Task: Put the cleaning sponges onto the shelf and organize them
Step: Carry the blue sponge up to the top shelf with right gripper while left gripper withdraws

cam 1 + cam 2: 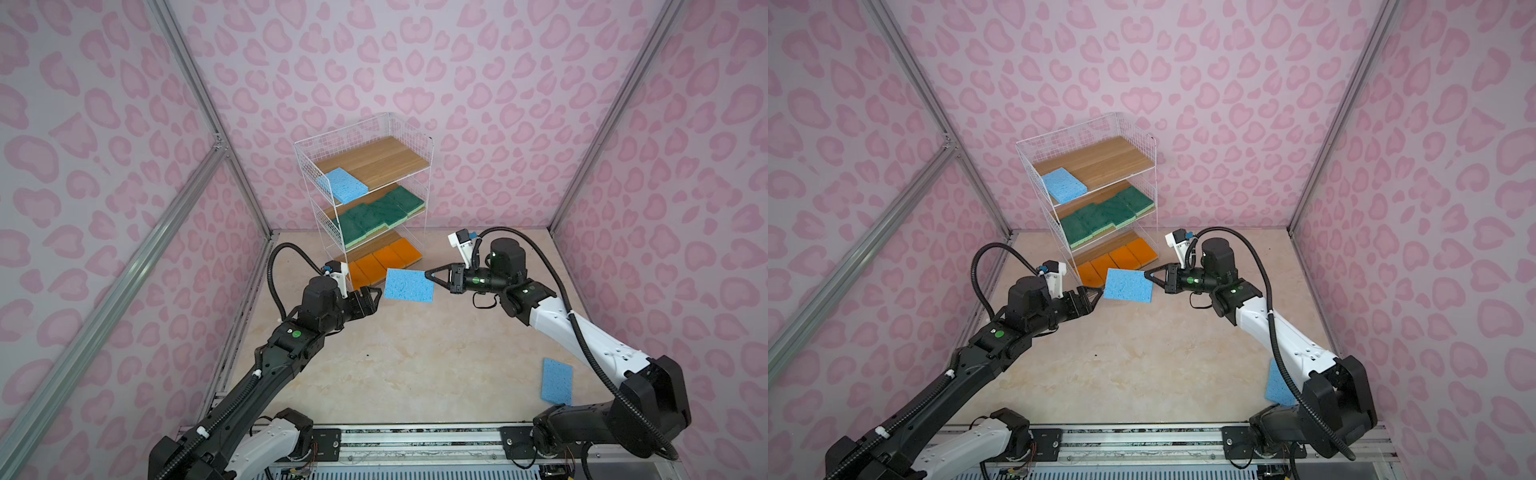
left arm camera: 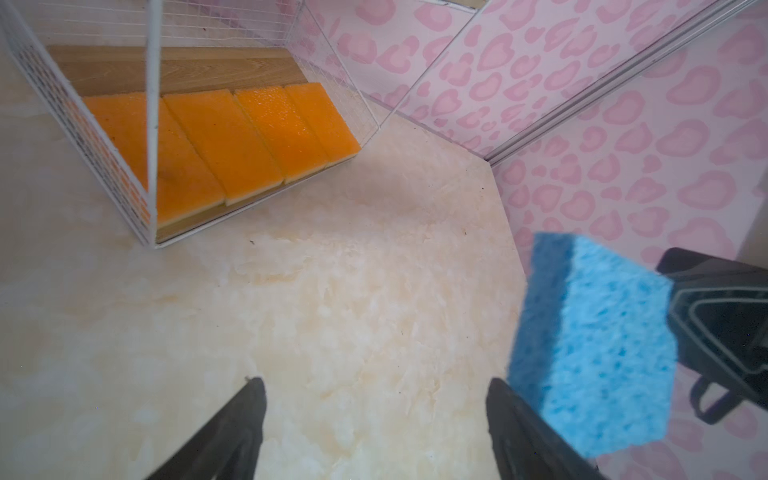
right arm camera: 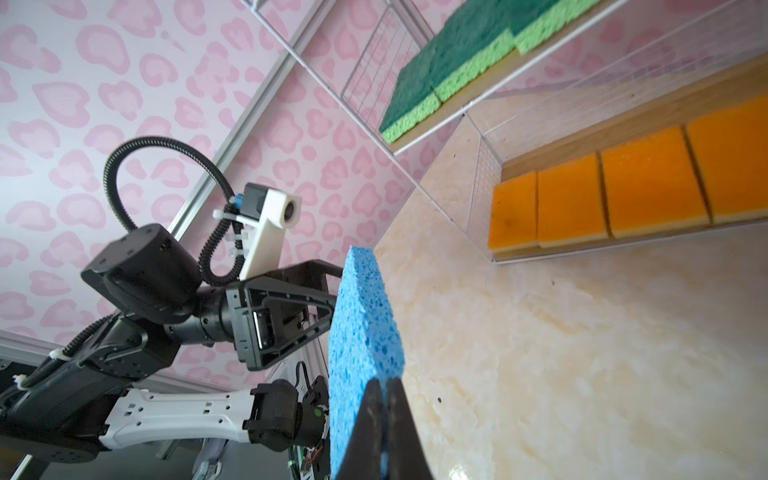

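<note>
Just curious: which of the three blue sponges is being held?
The mid-air sponge, pinched by the right end effector; the others lie on the shelf and table.

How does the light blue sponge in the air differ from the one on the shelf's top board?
The porous light blue sponge in the air is off the table, its edge pinched by the shut right tool; the light blue sponge on the top board lies flat, untouched. The first is low, before the bottom tier of the white wire shelf; the second sits on its top tier. Same colour and rectangular shape.
</note>
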`<state>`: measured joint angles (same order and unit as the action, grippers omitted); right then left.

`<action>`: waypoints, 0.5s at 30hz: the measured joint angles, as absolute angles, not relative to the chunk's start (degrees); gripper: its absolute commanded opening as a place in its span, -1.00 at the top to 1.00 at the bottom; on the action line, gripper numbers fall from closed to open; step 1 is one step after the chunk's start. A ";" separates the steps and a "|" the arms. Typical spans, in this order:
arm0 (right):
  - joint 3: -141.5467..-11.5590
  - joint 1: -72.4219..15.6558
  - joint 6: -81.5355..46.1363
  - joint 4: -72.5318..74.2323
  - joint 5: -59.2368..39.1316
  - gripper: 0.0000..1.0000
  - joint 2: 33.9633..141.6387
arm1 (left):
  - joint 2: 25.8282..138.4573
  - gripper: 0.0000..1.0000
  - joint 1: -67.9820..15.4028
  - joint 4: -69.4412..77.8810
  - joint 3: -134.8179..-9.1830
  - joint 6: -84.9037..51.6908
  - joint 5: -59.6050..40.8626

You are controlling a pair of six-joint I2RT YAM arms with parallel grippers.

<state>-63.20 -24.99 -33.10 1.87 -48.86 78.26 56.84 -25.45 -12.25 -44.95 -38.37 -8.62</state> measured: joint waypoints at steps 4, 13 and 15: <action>-67.48 -24.40 -31.81 -1.80 -45.01 1.00 76.29 | 54.37 -0.69 -25.45 -14.81 -43.20 -37.80 -5.58; -76.01 -22.15 -30.61 -8.54 -37.82 1.00 74.02 | 51.13 -0.95 -25.45 -18.11 -41.08 -35.99 -2.33; -78.50 -22.31 -30.37 -9.32 -37.69 1.00 74.85 | 51.11 -0.95 -25.45 -18.28 -41.08 -35.97 -1.91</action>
<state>-78.50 -22.31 -30.37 -9.32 -37.69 74.85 51.11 -25.45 -18.28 -41.08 -35.97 -1.91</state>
